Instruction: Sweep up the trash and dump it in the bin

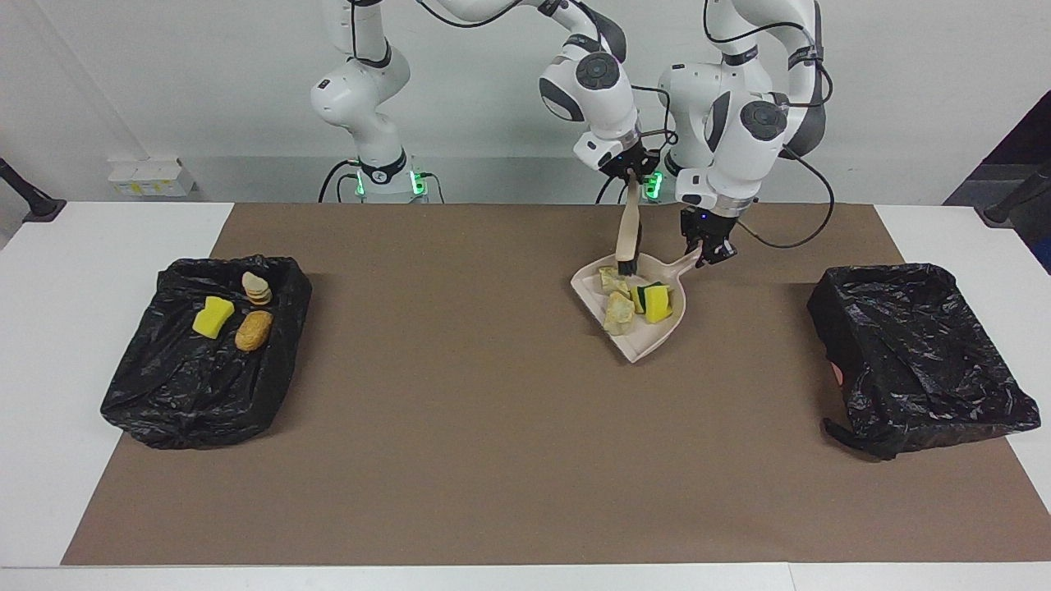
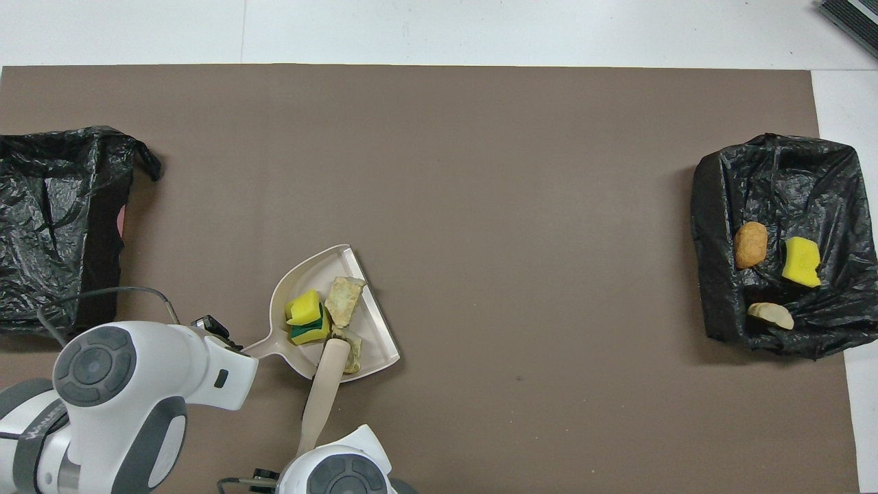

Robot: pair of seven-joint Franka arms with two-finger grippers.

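1. Facing view, centre right: my left gripper point(image 1: 711, 251) is clenched on the handle of the beige dustpan point(image 1: 593, 287), which lies on the brown mat point(image 1: 460, 427).
2. Just left of it in the same view, my right gripper point(image 1: 631, 174) is clenched on the upper end of the beige brush point(image 1: 629, 230); the dark bristles stand in the pan among the trash.
3. Overhead view, lower centre: the pan holds a yellow-and-green sponge piece point(image 2: 306, 318) and two pale bread-like lumps point(image 2: 343, 302). I cannot tell whether a fourth piece lies under the brush.
4. Overhead view, right edge: the black-lined bin point(image 2: 713, 226) already contains an orange bread lump point(image 2: 750, 244), a yellow sponge wedge point(image 2: 802, 261) and a pale slice point(image 2: 771, 315).
5. Overhead view, left edge: a second black-lined bin point(image 2: 55, 206) shows no trash inside.
6. Progress, by my judgement: no chunk lies loose on the mat, so sweeping looks finished. One load appears dumped; what remains is carrying this loaded pan to a bin and tipping it.
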